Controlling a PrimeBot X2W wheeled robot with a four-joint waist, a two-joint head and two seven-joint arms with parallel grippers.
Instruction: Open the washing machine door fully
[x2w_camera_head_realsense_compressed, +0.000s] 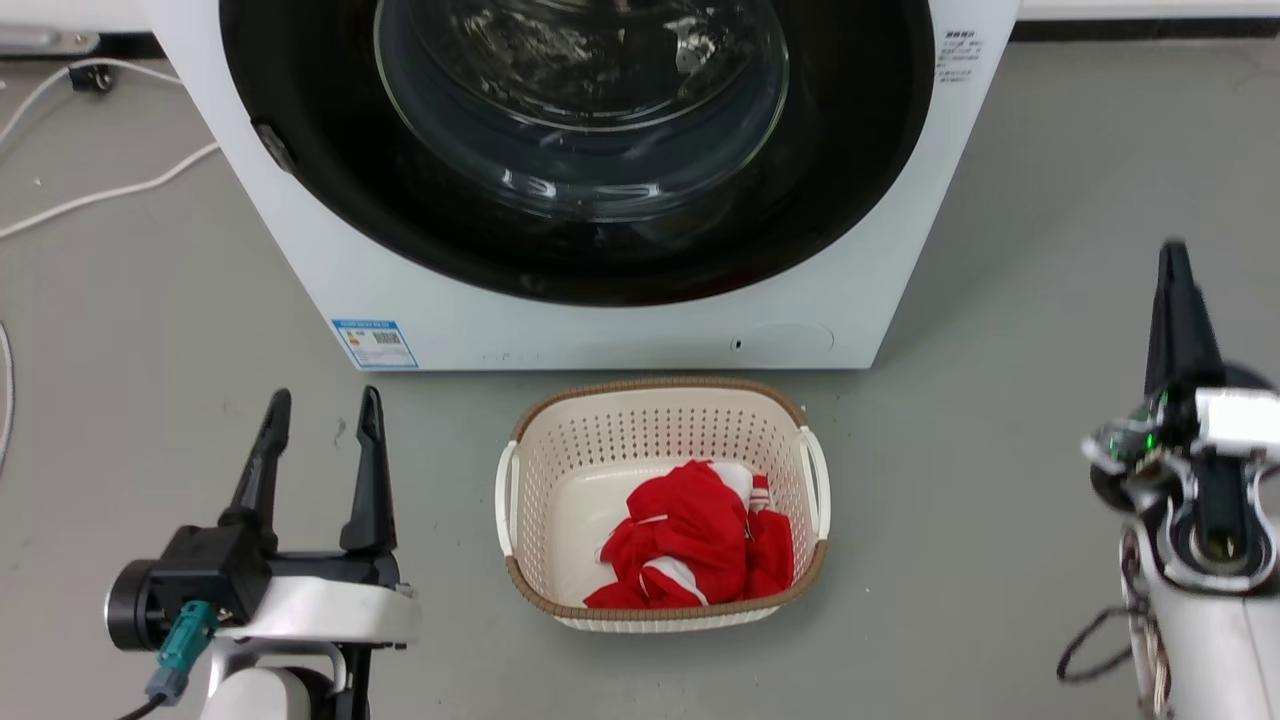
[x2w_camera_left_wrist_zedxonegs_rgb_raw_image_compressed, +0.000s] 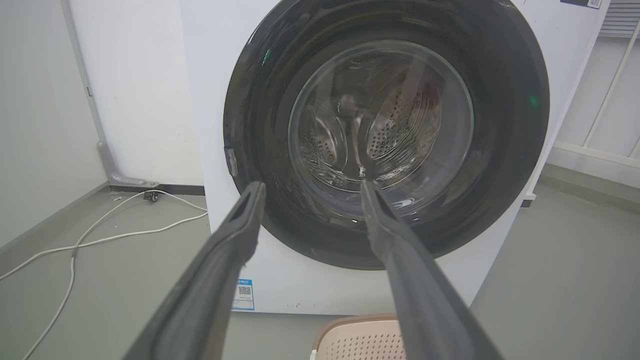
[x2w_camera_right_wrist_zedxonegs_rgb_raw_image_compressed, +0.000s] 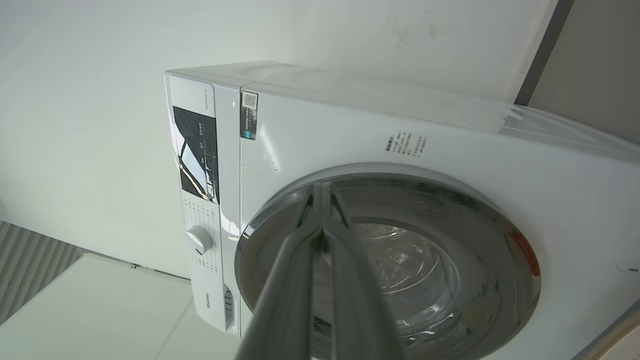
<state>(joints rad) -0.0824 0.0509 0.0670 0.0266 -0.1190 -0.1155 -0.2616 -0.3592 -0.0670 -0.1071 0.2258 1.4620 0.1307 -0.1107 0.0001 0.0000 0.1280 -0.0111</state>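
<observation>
Where the large round door (x2w_camera_head_realsense_compressed: 585, 150) with its glossy black rim and clear glass bowl lies closed against the big white front-loading washing machine (x2w_camera_head_realsense_compressed: 620, 335), both grippers stand apart from it. Just before the machine, a cream perforated laundry basket (x2w_camera_head_realsense_compressed: 520, 480) holds red and white cloth (x2w_camera_head_realsense_compressed: 690, 545) on the grey floor (x2w_camera_head_realsense_compressed: 1000, 450). The left gripper (x2w_camera_head_realsense_compressed: 327, 396) has its fingers wide and empty; the right gripper (x2w_camera_head_realsense_compressed: 1172, 250) has its fingers pressed together, holding nothing.

Basket, laundry and loose cables on your floor
You have a cream perforated basket (x2w_camera_head_realsense_compressed: 655, 425) with a brown-trimmed rim at 6 o'clock in the head view. A crumpled red and white garment (x2w_camera_head_realsense_compressed: 695, 540) lies toward its 5 o'clock side, and white cables (x2w_camera_head_realsense_compressed: 110, 190) trail across the grey floor (x2w_camera_head_realsense_compressed: 1000, 450) at 10 o'clock.
</observation>
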